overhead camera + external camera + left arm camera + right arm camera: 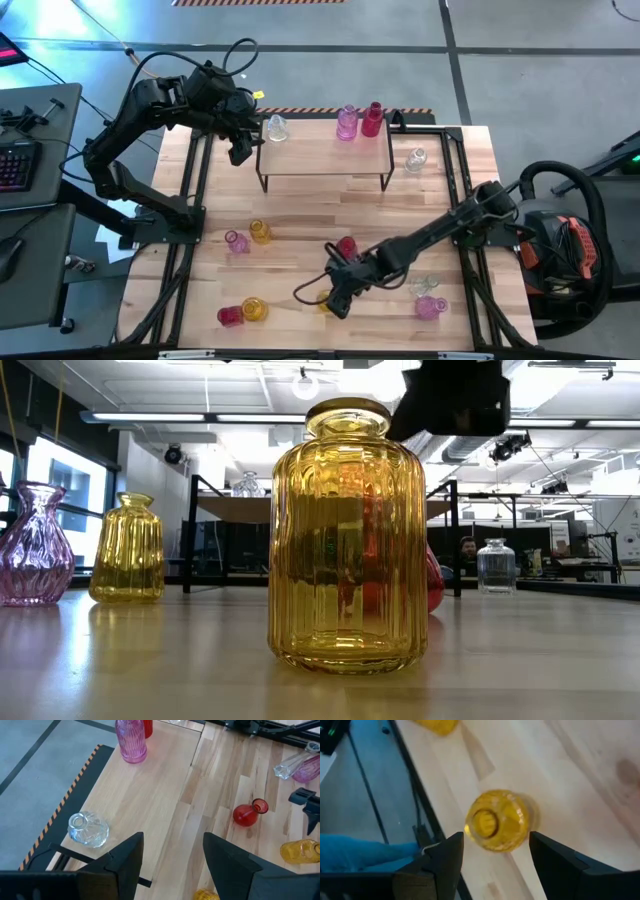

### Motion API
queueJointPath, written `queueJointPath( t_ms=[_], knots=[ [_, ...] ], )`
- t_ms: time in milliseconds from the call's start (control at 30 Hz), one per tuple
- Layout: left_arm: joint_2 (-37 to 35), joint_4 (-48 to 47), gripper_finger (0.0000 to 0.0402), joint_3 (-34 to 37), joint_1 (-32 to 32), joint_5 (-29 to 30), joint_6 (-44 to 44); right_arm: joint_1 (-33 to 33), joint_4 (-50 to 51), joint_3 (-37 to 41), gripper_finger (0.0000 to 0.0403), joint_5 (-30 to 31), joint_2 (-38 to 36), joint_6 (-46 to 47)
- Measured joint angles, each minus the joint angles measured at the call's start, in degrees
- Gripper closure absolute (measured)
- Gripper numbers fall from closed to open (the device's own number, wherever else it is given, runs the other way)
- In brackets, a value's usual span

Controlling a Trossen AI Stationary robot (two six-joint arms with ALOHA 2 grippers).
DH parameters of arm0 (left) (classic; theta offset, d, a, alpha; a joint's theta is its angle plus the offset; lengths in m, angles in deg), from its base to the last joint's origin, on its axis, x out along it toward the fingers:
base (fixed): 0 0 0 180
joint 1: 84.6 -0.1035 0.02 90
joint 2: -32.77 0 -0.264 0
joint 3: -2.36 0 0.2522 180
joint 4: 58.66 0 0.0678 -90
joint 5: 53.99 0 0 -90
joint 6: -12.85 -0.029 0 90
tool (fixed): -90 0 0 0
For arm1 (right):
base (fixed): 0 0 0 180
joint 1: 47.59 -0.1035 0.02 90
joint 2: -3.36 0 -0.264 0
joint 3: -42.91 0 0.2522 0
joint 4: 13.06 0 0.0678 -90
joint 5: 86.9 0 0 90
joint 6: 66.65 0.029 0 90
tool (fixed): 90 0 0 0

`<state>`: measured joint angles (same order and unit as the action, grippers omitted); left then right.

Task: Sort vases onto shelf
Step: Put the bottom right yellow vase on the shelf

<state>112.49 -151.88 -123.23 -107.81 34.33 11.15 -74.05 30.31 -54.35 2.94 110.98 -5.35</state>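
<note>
Pale plank tabletop (300,225) carries a low wooden shelf with black legs (320,155) holding a clear round glass vase (277,127), a pink ribbed vase (346,123) and a red vase (372,119), all empty. Left gripper (240,150) hangs open-fingered beside the clear one. Right gripper (495,865) hovers, fingers parted, above an upright ribbed amber glass vase (497,820), empty, near the table's front edge.

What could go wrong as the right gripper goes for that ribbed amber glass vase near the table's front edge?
The ribbed amber glass vase stands near the wooden table's edge; a finger of the open right gripper clipping it might tip it or push it off. A round red glass vase sits beside the right arm and could get bumped. On the shelf, the clear round vase sits near a corner, beside the open left gripper.
</note>
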Motion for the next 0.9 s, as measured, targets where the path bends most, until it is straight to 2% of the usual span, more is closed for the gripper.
queueJointPath(
  t_ms=[333, 567, 900],
  knots=[
    [0.00, -0.01, 0.0204, 0.00, 0.01, 0.00, 0.00, -0.20, -0.71, -0.06, 0.0191, -0.98, 2.97, 0.90],
    [0.00, 0.00, 0.0204, 0.00, -0.01, -0.01, -0.01, -0.05, -0.48, -0.04, 0.0192, 0.66, 3.32, 2.30],
    [0.00, 0.00, 0.0204, 0.00, 0.00, 0.01, 0.00, 0.20, -0.97, -0.04, 0.0216, -1.06, 4.46, 4.71]
  ],
)
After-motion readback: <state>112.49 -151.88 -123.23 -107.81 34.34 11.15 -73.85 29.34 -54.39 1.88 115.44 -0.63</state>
